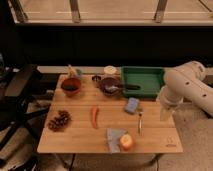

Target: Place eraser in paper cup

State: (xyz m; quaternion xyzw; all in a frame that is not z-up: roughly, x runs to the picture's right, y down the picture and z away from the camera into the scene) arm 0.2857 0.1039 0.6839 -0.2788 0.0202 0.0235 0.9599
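Note:
The paper cup (109,70), short and cream-white, stands at the back of the wooden table (80,140), just left of the green tray (144,80). A small blue rectangular block (132,105), possibly the eraser, lies right of the table's middle, in front of the tray. My white arm comes in from the right. The gripper (166,113) hangs over the table's right edge, right of the blue block and well away from the cup. I cannot make out anything in it.
A small dark cup (96,78), a red bowl (71,86) and a dark bowl with a spoon (110,85) stand at the back. A carrot (94,116), a dark cluster (59,120), a fork (140,122) and an apple (127,142) on a cloth lie in front. A black chair (17,87) stands left.

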